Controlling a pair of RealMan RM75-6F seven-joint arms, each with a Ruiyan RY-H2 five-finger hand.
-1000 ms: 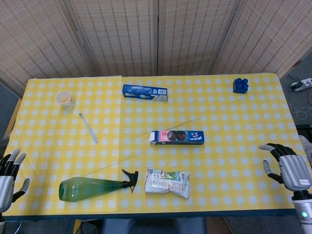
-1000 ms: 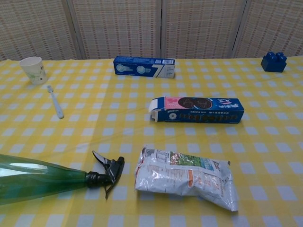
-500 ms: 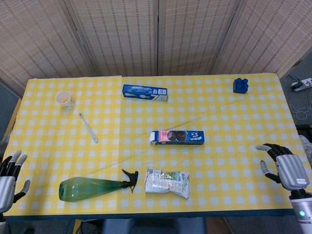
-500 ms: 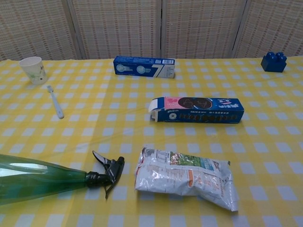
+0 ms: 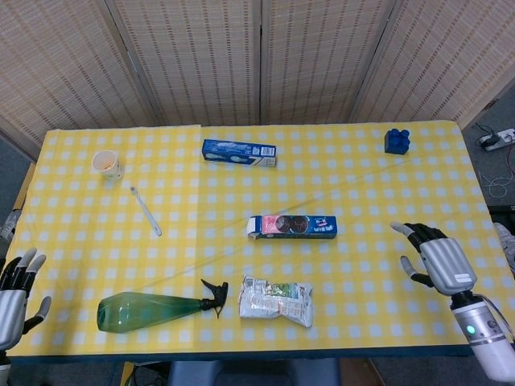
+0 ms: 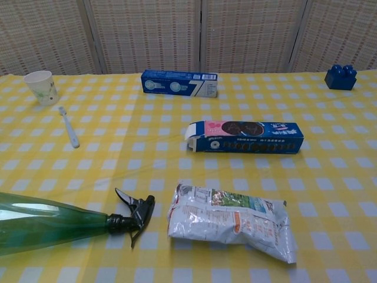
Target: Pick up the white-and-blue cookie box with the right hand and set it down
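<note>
The white-and-blue cookie box (image 5: pixel 291 226) lies flat near the middle of the surface (image 5: pixel 386 193), long side running left to right, its pink-and-white end toward the left and its blue end toward the right. Nothing touches it. The right robot hand (image 5: pixel 433 259) hovers at the right edge of the surface, well apart from the box, fingers spread and holding nothing. The left robot hand (image 5: pixel 14 285) sits off the near-left corner, fingers apart and pointing up, also empty; part of it is cut off by the frame edge, so its thumb side is hard to read. Neither hand shows in the chest view.

Near the box, just toward the front edge, rests a crumpled snack bag (image 5: pixel 276 300), lying flat. To its left a green spray bottle (image 5: pixel 157 310) lies on its side, its black trigger head pointing right toward the bag without touching it. At the far side a blue rectangular box (image 5: pixel 239 152) lies flat, well apart from the cookie box. A paper cup (image 5: pixel 107 165) stands upright at the far left, with a white toothbrush (image 5: pixel 146 211) lying just beside it, toward the near side. A blue toy brick (image 5: pixel 397 141) sits at the far right.
</note>
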